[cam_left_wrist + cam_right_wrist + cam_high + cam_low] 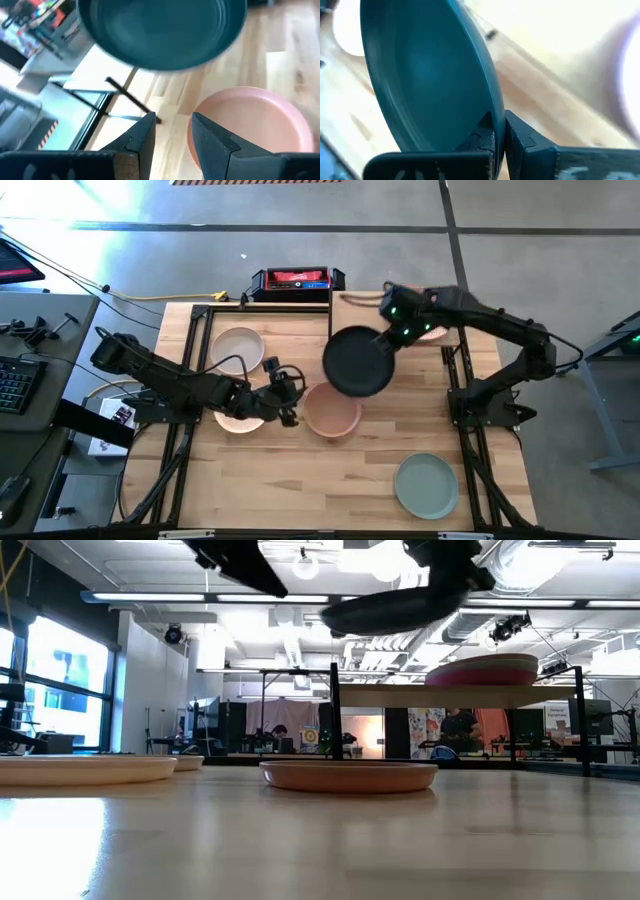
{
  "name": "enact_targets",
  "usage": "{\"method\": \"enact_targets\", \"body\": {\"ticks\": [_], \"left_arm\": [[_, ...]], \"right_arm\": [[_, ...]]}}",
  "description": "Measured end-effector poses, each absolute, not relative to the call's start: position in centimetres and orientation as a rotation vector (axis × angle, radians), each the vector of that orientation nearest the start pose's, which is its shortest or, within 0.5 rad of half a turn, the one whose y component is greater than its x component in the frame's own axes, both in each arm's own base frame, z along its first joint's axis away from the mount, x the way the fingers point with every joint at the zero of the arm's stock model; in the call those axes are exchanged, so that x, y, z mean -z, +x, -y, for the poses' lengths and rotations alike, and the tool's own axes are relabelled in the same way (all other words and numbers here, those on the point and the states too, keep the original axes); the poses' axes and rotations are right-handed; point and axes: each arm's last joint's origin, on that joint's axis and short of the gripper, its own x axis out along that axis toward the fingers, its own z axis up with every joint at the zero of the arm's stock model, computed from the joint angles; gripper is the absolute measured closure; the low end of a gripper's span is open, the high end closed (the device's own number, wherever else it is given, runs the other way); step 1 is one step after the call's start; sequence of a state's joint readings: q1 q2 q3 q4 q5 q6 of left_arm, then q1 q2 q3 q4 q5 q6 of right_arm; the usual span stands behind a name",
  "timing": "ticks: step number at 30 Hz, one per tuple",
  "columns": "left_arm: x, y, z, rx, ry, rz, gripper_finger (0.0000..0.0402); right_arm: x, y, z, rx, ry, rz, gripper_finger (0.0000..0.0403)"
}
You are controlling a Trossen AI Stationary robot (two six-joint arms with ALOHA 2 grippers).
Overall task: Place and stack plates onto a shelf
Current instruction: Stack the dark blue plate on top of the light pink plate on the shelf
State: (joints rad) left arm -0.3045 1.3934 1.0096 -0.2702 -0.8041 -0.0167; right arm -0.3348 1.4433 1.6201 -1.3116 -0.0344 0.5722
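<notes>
My right gripper (392,332) is shut on the dark slate plate (358,362), which hangs in the air over the table's middle, near the shelf (350,308) at the far edge. The shelf bears a magenta plate (482,668). My left gripper (287,395) is open and hovers between a peach plate (236,418) and a salmon plate (332,413); both lie flat on the table. In the left wrist view, the left gripper (172,125) stands beside the salmon plate (255,120). A cream plate (238,345) lies farther back, a pale green plate (426,485) near the front right. My right gripper pinches the dark slate plate by its rim (492,112), one finger (482,135) on the inner face and the other on the outer. In the high view the hold is at the plate's far-right edge (383,340). The plate is lifted clear and tilted.
The shelf's thin black posts (334,710) stand at the far side. A red and black box (297,280) sits beyond the far edge. Bare planks lie across the near left of the table (300,480).
</notes>
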Motion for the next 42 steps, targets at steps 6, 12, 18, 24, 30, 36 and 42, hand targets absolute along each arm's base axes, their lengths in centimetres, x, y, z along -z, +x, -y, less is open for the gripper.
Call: {"method": "enact_targets", "body": {"ticks": [6,12,18,24,30,36,42], "left_arm": [[-27.5,28.7,5.5,-0.558,0.303,-0.551,0.0286],[-27.5,28.9,4.4,-0.604,0.295,-0.557,0.0286],[-27.5,29.0,3.2,-0.634,0.311,-0.577,0.0286],[-27.3,29.0,1.1,-0.699,0.327,-0.628,0.0286],[-27.5,28.7,-1.8,-0.727,0.412,-0.702,0.0286],[-28.9,27.6,-4.4,-0.752,0.42,-0.705,0.0286],[-30.3,26.0,-6.9,-0.76,0.401,-0.691,0.0287]], "right_arm": [[-39.0,21.8,11.8,0.602,0.664,-1.033,0.0403],[-39.7,18.2,15.1,0.634,0.701,-0.979,0.0403],[-40.5,14.6,17.2,0.713,0.77,-0.892,0.0403],[-40.6,11.8,18.9,0.772,0.875,-0.815,0.0403],[-40.7,10.2,19.6,0.845,0.945,-0.77,0.0403],[-41.6,9.3,18.5,0.908,0.987,-0.703,0.0403],[-42.8,9.1,16.0,1.009,0.99,-0.631,0.0403]]}}
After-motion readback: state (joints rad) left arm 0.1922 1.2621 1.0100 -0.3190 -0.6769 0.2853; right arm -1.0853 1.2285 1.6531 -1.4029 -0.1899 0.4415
